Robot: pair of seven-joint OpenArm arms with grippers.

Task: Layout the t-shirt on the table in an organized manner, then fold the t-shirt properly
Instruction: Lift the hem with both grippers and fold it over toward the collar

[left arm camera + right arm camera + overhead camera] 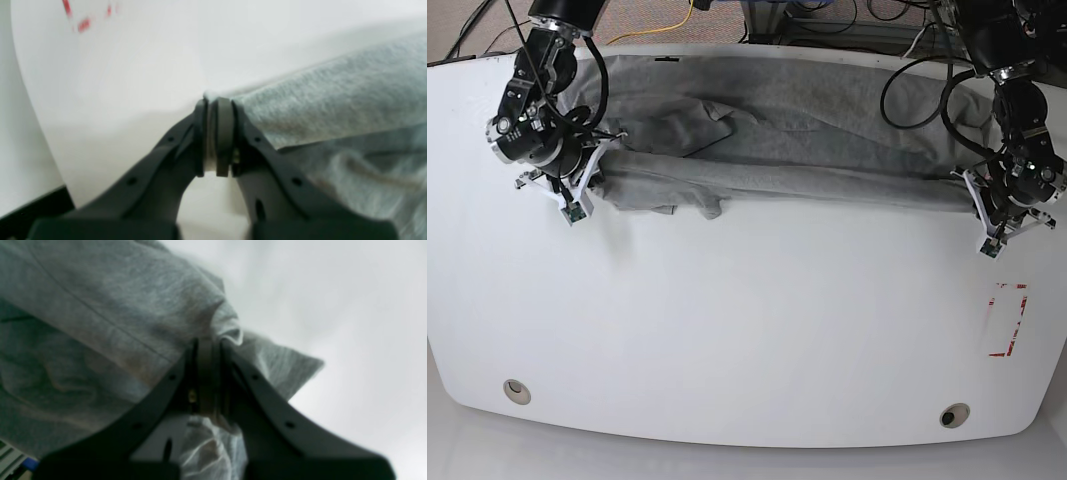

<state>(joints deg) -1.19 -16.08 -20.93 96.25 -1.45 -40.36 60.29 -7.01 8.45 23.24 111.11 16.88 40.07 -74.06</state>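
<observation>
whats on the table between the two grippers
The t-shirt spans the whole stretch, pulled into a long band from the right gripper to the left gripper, both shut on its edge. The base view shows it.

1. Base view: mounted high above, looking almost straight down on the whole table (747, 330); both arms enter from the far edge, left arm on the picture's right, right arm on its left.
2. Left wrist view: fixed behind the left gripper (217, 100), very near, aimed along the fingers and low across the tabletop; blurred.
3. Right wrist view: fixed behind the right gripper (206, 343), equally near, aimed along the fingers; blurred.
4. Shared ground: t-shirt (807, 180) seen in all three; red tape rectangle (1007, 320) seen in base and left wrist views.
</observation>
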